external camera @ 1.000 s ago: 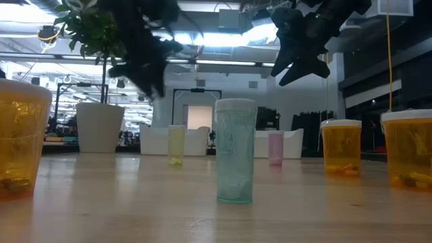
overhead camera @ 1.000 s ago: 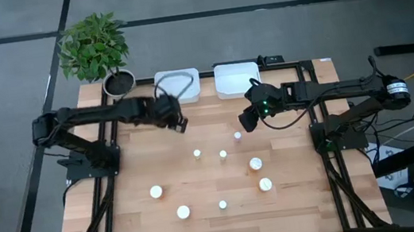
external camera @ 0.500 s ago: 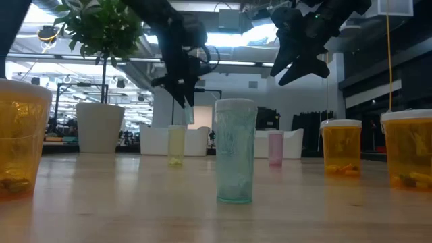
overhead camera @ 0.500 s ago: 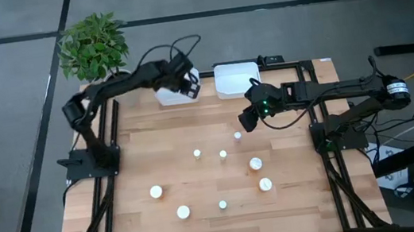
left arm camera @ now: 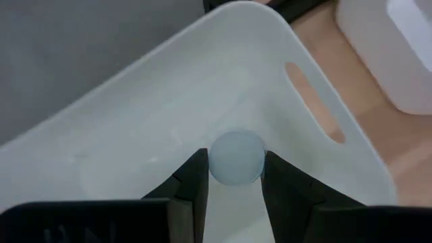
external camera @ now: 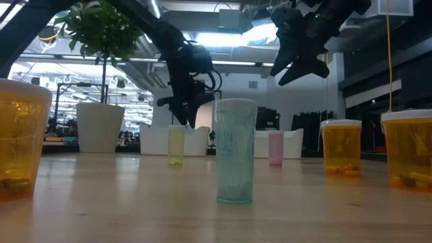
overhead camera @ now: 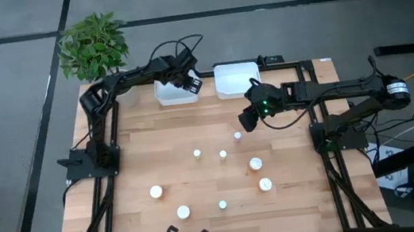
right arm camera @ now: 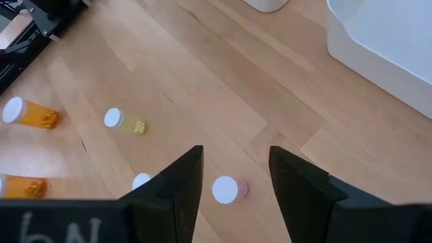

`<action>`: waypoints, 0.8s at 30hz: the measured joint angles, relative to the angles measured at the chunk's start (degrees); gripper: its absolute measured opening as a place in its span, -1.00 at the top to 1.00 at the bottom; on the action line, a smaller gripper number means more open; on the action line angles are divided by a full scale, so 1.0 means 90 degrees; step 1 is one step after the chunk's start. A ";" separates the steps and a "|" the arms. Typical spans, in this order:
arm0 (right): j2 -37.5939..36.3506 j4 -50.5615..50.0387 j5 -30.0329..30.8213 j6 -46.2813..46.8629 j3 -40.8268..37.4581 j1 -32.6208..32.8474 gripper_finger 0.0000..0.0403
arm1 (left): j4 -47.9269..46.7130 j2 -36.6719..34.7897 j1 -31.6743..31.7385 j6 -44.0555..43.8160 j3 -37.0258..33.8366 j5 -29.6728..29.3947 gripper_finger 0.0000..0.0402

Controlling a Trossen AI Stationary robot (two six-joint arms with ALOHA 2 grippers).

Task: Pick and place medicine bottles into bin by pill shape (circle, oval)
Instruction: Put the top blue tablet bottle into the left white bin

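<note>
Left wrist view: your left gripper [left arm camera: 229, 177] is clamped on a small bottle [left arm camera: 235, 156] at its white cap, hanging over the left bin [left arm camera: 317, 101]. Judged light, rigid, smooth-sided; grip on cap. Right gripper [right arm camera: 235, 177] waits w/ fingers apart above the pink bottle [right arm camera: 225, 190].

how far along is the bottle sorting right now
Early on. No bottle shows as dropped yet: the left bin looks bare inside in the left wrist view. In hand: the left gripper holds a white-capped bottle over that bin. Left: eight bottles stand on the table, including a pink one below the open right gripper. The right bin has yet to receive any.
</note>
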 joint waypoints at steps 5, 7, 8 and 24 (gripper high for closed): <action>0.0000 0.0000 0.0000 0.0001 0.0000 -0.0002 0.15 | 0.0110 0.0150 0.0081 0.0145 0.0010 0.0114 0.49; 0.0000 0.0002 0.0000 0.0002 0.0000 -0.0001 0.15 | 0.0023 0.0202 0.0125 0.0121 0.0000 0.0244 0.49; 0.0000 0.0001 0.0002 0.0001 0.0000 -0.0001 0.15 | 0.0123 0.0224 0.0128 0.0098 0.0002 0.0295 0.49; -0.0002 0.0007 0.0116 0.0001 0.0000 -0.0002 0.15 | 0.0052 0.0230 0.0116 0.0490 0.0005 0.0378 0.41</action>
